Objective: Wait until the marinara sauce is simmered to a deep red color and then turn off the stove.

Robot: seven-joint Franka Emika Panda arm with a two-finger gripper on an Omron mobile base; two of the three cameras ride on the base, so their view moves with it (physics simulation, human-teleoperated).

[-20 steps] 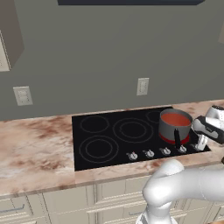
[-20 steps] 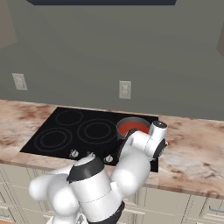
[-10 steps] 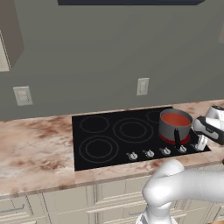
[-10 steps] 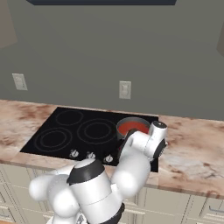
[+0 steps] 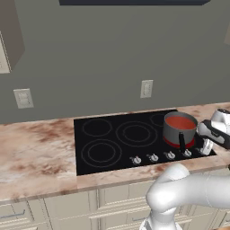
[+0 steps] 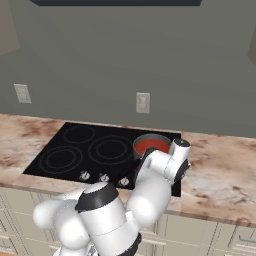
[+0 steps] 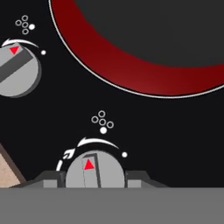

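Observation:
The stove (image 5: 112, 150) is a black glass cooktop. On its right front burner stands a grey saucepan (image 5: 179, 131) filled with marinara sauce (image 5: 181, 122) of a bright orange-red; the pan's rim (image 6: 151, 138) also shows past my arm. In the hand view the burner ring (image 7: 131, 72) glows deep red under the pan's dark base. My gripper (image 5: 205, 147) is down at the stove's right front corner. Its fingertips (image 7: 52, 178) touch both sides of a silver knob (image 7: 92, 171) with a red pointer, so it is shut on that knob.
Several more silver knobs (image 5: 153, 157) run along the stove's front edge, one of them just left of the held knob (image 7: 17, 72). Marbled countertop (image 5: 36, 157) extends on both sides. My own arm (image 6: 150, 190) covers the stove's right front in the right base view.

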